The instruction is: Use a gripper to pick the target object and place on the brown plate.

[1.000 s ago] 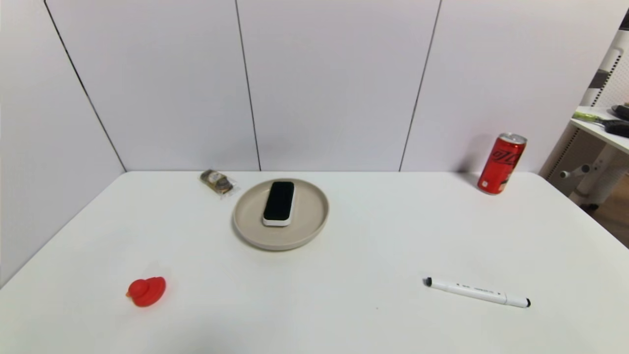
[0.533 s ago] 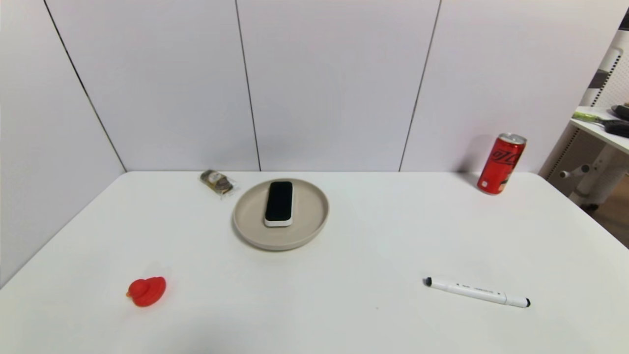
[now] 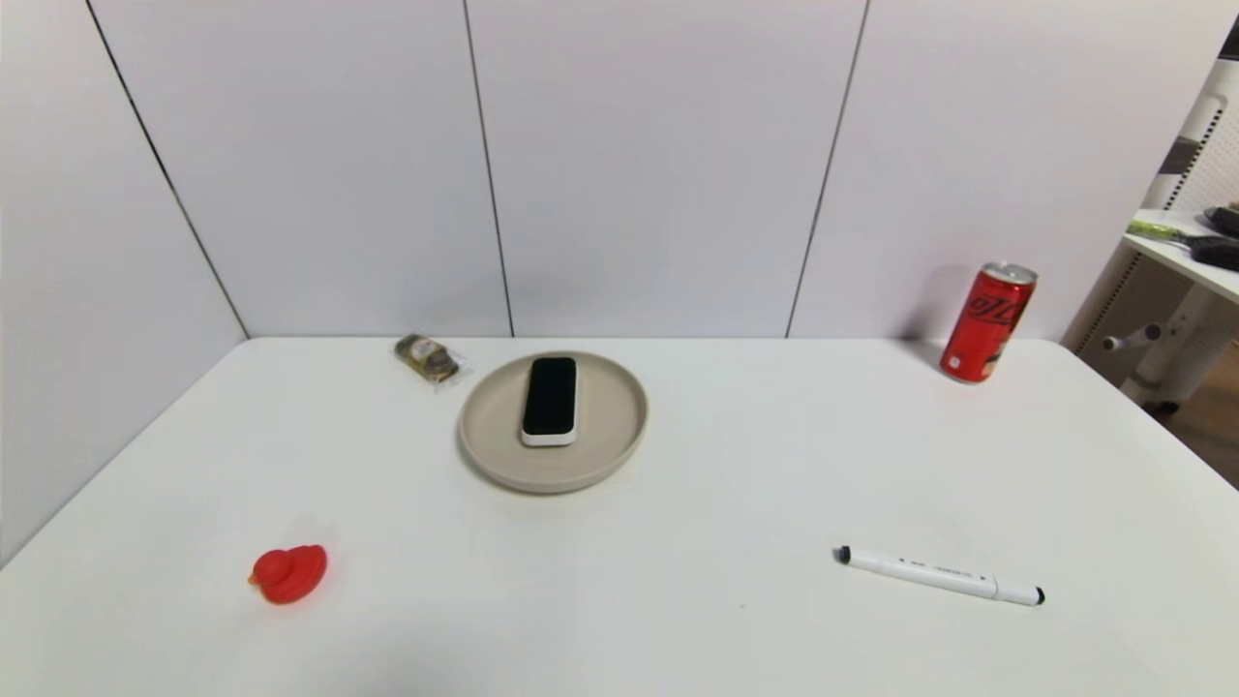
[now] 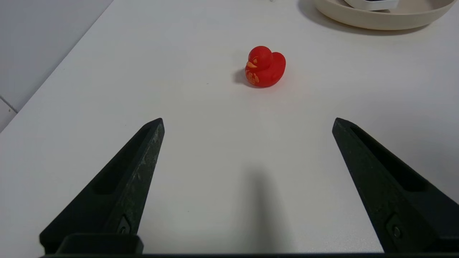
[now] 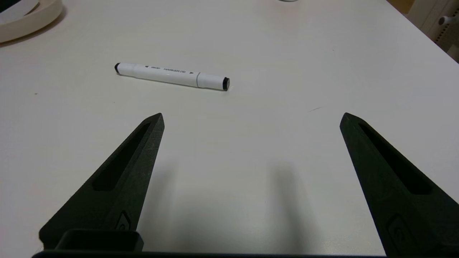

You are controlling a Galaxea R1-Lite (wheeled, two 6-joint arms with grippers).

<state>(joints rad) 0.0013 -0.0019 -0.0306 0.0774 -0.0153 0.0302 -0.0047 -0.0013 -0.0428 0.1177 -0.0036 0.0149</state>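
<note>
The left gripper (image 4: 247,123) and right gripper (image 5: 251,120) are held spread wide above the table (image 3: 736,465), gripping nothing. The target object (image 3: 550,400) is seen lying flat inside the brown plate (image 3: 610,426).

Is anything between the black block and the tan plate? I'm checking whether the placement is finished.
Nothing visible: the black block already lies flat inside the tan plate. Both end effectors, left and right, are open and back from it.
</note>
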